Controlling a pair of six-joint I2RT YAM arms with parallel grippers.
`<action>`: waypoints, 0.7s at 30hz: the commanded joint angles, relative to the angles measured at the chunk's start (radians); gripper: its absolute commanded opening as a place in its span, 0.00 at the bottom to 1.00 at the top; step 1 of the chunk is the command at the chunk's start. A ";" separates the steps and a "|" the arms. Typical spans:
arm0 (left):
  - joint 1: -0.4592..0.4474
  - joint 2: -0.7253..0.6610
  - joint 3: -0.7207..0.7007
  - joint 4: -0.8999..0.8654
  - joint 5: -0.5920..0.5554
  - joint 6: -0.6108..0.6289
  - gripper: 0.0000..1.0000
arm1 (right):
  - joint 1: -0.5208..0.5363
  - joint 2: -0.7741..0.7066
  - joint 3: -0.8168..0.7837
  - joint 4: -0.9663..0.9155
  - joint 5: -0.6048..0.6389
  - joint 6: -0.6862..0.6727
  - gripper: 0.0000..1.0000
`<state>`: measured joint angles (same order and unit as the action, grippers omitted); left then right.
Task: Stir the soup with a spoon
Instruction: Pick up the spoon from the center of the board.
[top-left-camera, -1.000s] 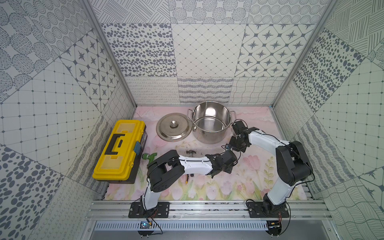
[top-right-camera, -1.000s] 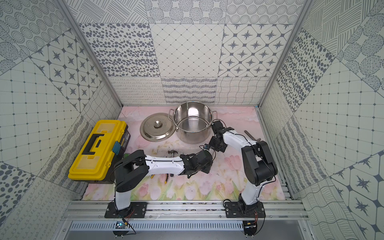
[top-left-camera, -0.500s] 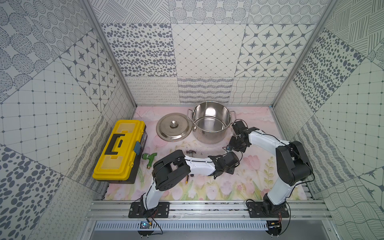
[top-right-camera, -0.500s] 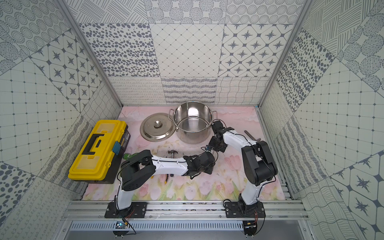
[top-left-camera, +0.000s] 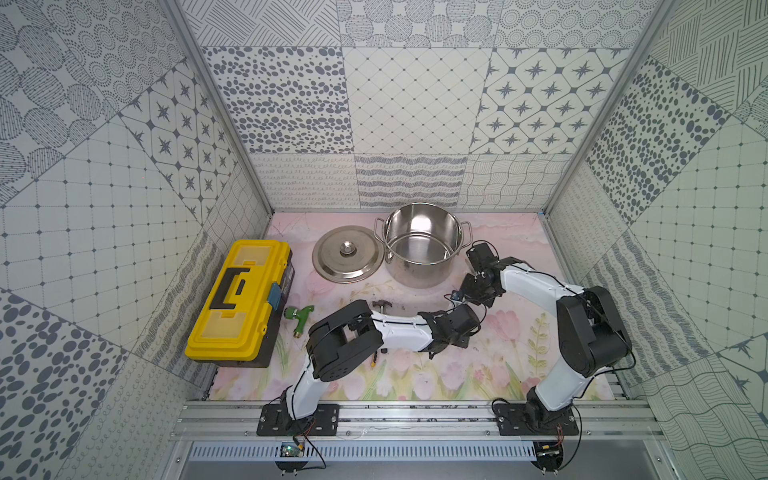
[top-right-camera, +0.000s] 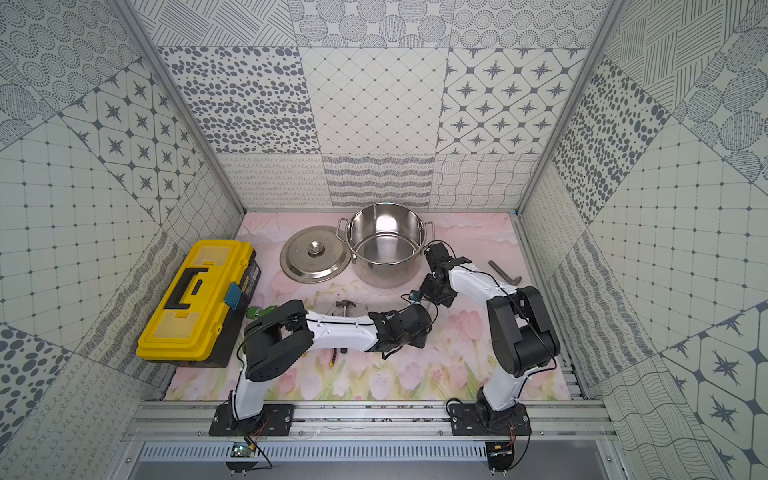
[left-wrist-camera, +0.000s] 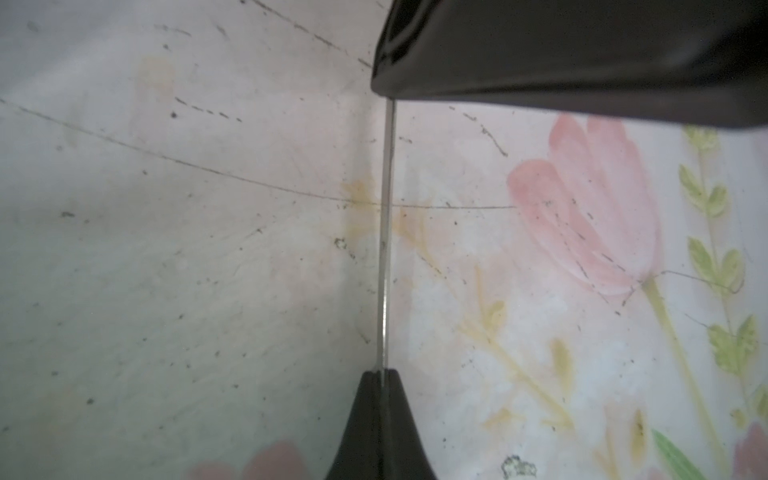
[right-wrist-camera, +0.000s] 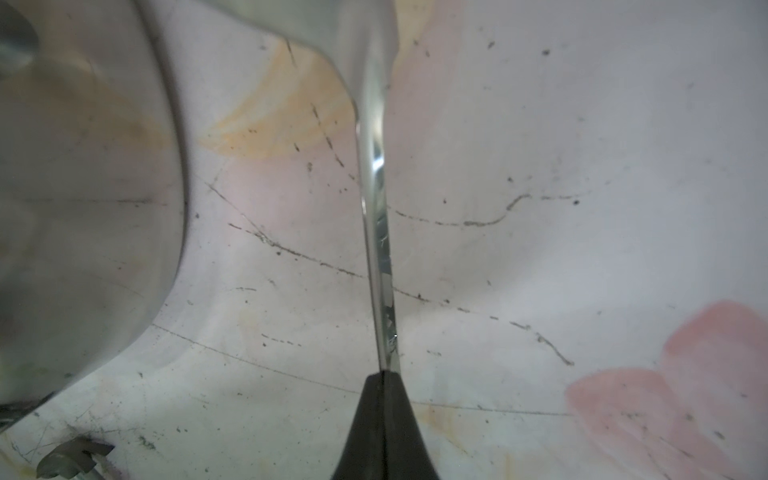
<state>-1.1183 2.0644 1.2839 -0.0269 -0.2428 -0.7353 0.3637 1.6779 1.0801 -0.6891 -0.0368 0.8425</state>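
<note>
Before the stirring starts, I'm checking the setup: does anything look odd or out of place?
Yes. The pot looks empty: bare steel bottom, no soup visible. Also, the left gripper and the right gripper are both shut on the same spoon, which is held outside the pot, above the mat.

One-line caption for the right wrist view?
Close-up: right gripper shut on the steel ladle by its handle, stockpot beside it, floral mat beneath.

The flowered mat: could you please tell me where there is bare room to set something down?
Bare: the front strip of the mat along the rail, and the back corner on the right, behind the grey metal tool. Crowded: the middle, around the hammer, the green tool and the lid.
</note>
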 joint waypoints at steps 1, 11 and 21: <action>-0.004 -0.039 -0.007 -0.048 0.033 0.039 0.00 | 0.006 -0.105 0.008 -0.034 -0.034 0.032 0.18; -0.003 -0.155 0.061 -0.184 0.173 0.127 0.00 | -0.048 -0.494 0.024 -0.054 -0.016 0.071 0.58; 0.086 -0.364 0.256 -0.360 0.418 0.066 0.00 | -0.051 -0.849 0.013 0.195 -0.097 -0.013 0.46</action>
<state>-1.0805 1.7805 1.4670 -0.2836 -0.0059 -0.6514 0.3126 0.9016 1.0927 -0.6575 -0.1062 0.8730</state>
